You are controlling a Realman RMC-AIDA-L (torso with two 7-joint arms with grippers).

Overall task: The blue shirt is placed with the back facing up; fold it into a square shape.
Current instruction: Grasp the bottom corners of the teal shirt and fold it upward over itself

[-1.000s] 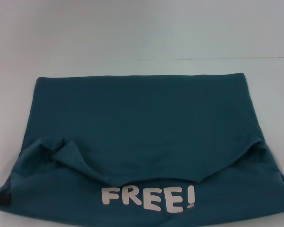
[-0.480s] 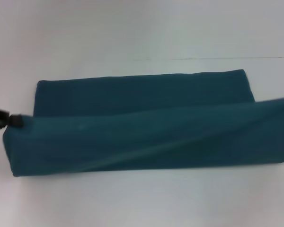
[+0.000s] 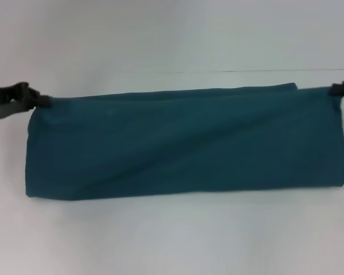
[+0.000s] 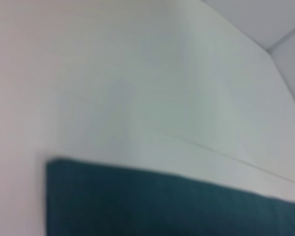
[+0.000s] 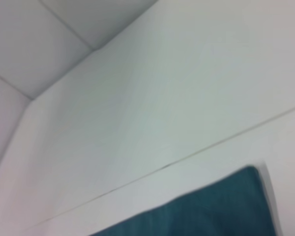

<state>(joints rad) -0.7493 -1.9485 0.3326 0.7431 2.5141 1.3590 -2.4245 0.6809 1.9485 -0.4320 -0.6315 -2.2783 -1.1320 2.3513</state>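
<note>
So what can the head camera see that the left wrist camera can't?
Only the head view shows both grippers: the left gripper at the blue shirt's far left corner and the right gripper at its far right corner, with the whole shirt as a long folded band. The left wrist view shows one corner of the shirt up close and the wall edges beyond the table. Both show the teal shirt lying on the white table, with a thin seam line running across it.

I see the blue shirt [image 3: 183,143] as soft, matt cloth, smooth across the middle of the frame. Beneath it, the table [image 3: 172,240] looks smooth, matt white.
</note>
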